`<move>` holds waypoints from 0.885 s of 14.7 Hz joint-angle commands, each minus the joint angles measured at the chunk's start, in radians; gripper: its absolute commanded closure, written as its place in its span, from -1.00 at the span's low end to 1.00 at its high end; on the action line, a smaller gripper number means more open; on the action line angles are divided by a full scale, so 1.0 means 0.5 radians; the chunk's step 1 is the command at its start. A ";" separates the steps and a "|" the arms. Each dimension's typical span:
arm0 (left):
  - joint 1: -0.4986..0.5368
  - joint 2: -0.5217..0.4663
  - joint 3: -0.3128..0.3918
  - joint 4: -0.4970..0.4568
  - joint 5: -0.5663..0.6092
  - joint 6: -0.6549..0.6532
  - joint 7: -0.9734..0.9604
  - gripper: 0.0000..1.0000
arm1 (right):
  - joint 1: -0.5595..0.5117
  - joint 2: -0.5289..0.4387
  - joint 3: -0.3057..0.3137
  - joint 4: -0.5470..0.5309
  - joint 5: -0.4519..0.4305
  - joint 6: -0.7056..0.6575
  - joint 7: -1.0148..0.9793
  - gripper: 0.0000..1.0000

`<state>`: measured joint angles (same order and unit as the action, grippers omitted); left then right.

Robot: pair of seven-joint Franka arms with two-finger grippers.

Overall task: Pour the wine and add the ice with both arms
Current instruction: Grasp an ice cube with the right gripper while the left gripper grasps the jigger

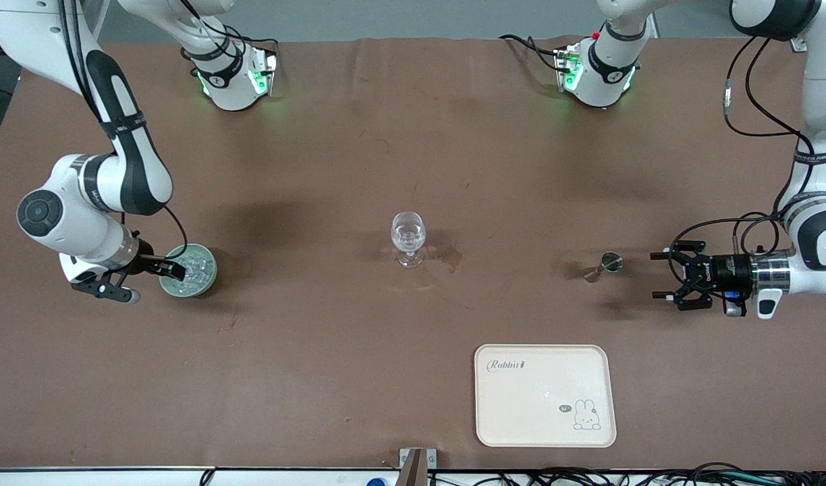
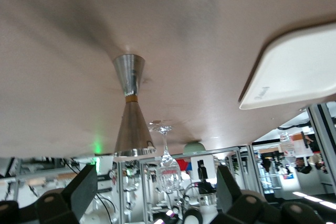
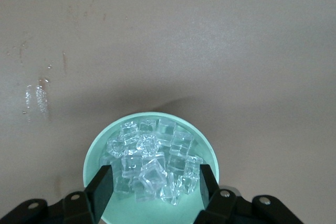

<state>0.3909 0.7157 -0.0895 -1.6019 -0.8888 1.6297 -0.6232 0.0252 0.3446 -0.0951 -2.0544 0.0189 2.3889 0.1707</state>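
The ice (image 1: 196, 264) is a heap of clear cubes in a pale green bowl (image 1: 210, 278) toward the right arm's end of the table. My right gripper (image 1: 158, 283) is above that bowl. In the right wrist view its fingers (image 3: 105, 184) stand apart on either side of the ice (image 3: 152, 163), above the bowl (image 3: 207, 150), open. A clear stemmed glass (image 1: 408, 236) stands mid-table with clear contents; no wine shows. A metal jigger (image 1: 605, 264) stands upright close to my open left gripper (image 1: 656, 275), and faces it in the left wrist view (image 2: 131, 114).
A cream tray (image 1: 544, 395) with a rabbit print lies nearer the front camera than the jigger. A wet stain (image 1: 448, 256) marks the brown cloth beside the glass. Both arm bases stand along the table's back edge.
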 commanded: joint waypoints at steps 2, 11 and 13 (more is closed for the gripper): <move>0.025 0.029 -0.020 -0.018 -0.094 -0.026 -0.201 -1.00 | 0.008 0.032 0.006 -0.030 0.017 0.039 0.137 -0.27; 0.004 0.210 -0.020 -0.018 -0.088 -0.044 -0.116 -0.99 | 0.017 0.099 0.009 -0.057 0.036 0.057 0.189 -0.05; 0.004 0.237 -0.023 -0.018 -0.085 -0.044 -0.042 -0.91 | 0.023 0.099 0.009 -0.061 0.036 0.042 0.250 0.00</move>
<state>0.3923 0.8228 -0.1000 -1.6129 -0.9140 1.6206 -0.6770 0.0326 0.4059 -0.0920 -2.0650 0.0203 2.4057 0.2667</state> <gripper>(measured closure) 0.022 0.480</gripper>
